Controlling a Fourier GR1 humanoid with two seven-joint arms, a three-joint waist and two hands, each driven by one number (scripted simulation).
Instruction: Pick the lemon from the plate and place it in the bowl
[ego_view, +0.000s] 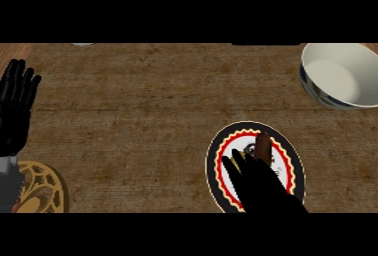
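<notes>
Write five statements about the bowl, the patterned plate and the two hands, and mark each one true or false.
1. The white bowl stands at the counter's upper right, with nothing visible inside it. True.
2. The right hand hangs over the bowl. False: it is over the patterned plate, nearer the view's lower edge.
3. The left hand rests open at the view's left edge, fingers up. True.
4. The left hand grips something. False: it holds nothing.
5. The patterned plate touches the bowl. False: they stand apart, with bare counter between them.
</notes>
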